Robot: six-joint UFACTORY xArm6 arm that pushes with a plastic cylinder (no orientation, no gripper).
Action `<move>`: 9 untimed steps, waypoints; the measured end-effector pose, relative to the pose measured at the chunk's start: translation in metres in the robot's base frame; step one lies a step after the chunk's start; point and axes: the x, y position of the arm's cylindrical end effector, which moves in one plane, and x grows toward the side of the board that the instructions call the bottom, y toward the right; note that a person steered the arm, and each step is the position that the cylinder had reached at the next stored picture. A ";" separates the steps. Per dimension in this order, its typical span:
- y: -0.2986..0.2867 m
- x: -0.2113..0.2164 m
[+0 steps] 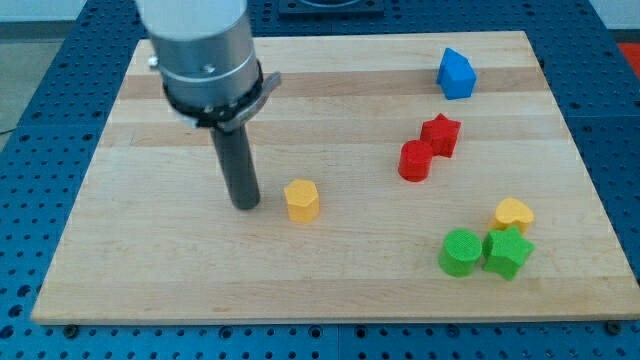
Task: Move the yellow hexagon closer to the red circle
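1. No fingers on this rig, so nothing to read as spread or clamped: your tip (246, 205) stands just left of the yellow hexagon (301, 200), mid-tabletop (330, 290).
2. The red circle (415, 161) lies toward the tabletop's right edge, slightly up; push that way.

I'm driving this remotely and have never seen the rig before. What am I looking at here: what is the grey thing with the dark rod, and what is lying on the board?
The grey cylinder is the arm's end; its dark rod ends in my tip, which only pushes and holds nothing. One camera looks down on a wooden board. My tip stands just left of the yellow hexagon, apart from it. Further right lie the red circle touching a red star, a blue block near the top, and a yellow heart, green circle and green star at bottom right.
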 end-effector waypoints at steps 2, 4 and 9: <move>0.102 0.014; -0.019 0.011; 0.098 -0.030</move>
